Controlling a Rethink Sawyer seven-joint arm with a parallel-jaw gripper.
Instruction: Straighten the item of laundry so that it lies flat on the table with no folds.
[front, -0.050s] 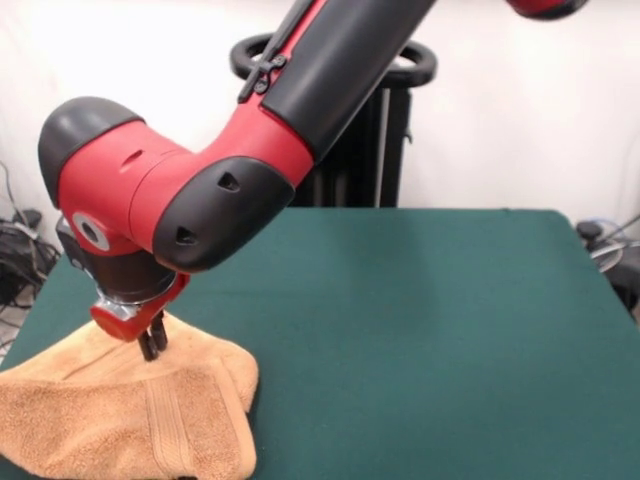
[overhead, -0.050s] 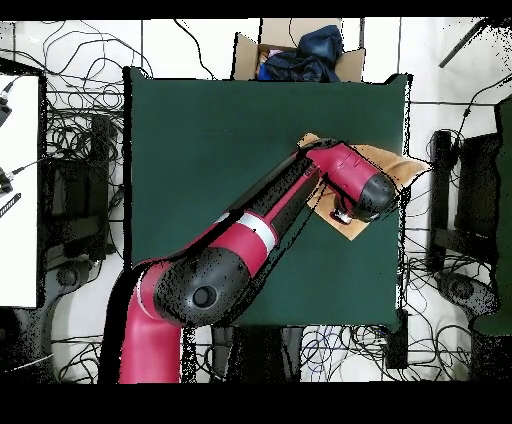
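Note:
The peach-tan towel (front, -0.050s: 120, 415) lies bunched and folded at the near left side of the green table (front, -0.050s: 420, 300), low under my gripper (front, -0.050s: 152, 346). The black fingers (front, -0.050s: 147, 345) stand close together, just over the cloth. A woven border band runs down the towel's front fold. From overhead, the towel (overhead, -0.050s: 388, 166) sits at the right edge of the table (overhead, -0.050s: 220, 150). The red arm's wrist covers most of it there and hides the gripper.
A cardboard box (overhead, -0.050s: 300, 52) holding dark blue cloth stands beyond the table's far edge in the overhead view. Cables cover the floor all round. The towel lies partway along one side edge of the table.

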